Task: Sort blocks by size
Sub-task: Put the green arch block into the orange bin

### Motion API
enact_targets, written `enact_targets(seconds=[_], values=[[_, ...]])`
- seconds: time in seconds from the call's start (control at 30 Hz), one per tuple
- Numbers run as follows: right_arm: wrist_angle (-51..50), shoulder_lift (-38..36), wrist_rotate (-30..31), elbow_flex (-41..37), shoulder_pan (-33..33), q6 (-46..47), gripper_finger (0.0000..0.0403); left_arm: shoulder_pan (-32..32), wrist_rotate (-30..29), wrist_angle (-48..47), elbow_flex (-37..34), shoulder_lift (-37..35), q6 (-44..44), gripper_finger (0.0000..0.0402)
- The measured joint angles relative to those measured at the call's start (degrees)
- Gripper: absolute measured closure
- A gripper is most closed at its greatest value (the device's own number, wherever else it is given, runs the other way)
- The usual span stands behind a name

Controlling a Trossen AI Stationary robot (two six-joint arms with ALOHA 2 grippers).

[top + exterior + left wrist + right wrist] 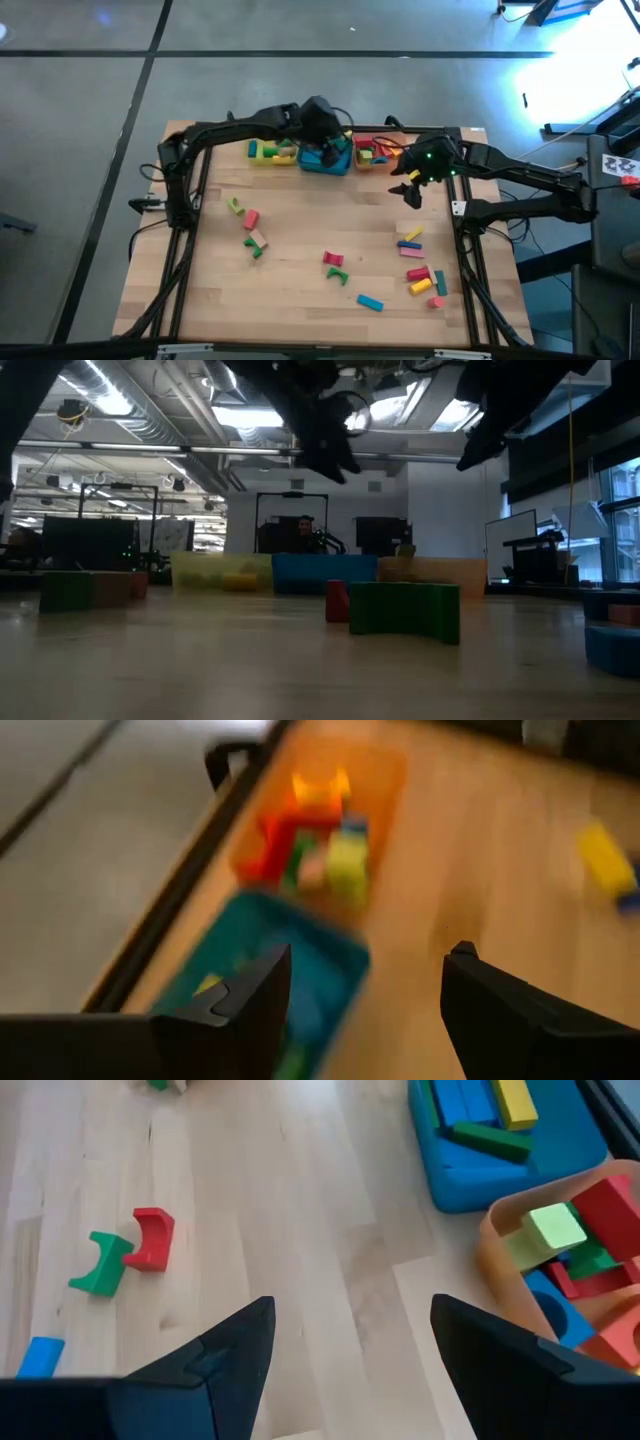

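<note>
Teal tray, top centre, sits under my left gripper, fingers spread wide, empty; right gripper likewise, centre-right above bench.

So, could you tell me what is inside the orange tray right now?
The orange tray holds a heap of blocks: a pale green cube, red pieces, a blue one and a yellow one. Whatever lies under the heap is covered.
</note>
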Motion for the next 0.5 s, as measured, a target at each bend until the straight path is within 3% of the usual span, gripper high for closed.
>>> enact_targets(seconds=[0.2, 0.33, 0.5], values=[[0.7, 2.1, -0.1, 0.0, 0.0, 0.1, 0.0134, -3.9, 0.0, -14.6, -1.0, -4.6, 1.8, 0.0180], [0.9, 4.2, -0.1, 0.0, 1.7, 4.3, 0.0134, -7.3, 0.0, -17.7, -3.9, -8.1, 2.8, 0.0180], [1.7, 7.0, -0.1, 0.0, 9.3, 4.8, 0.0134, -10.5, -0.1, -17.4, -10.0, -13.1, 1.9, 0.0180]])
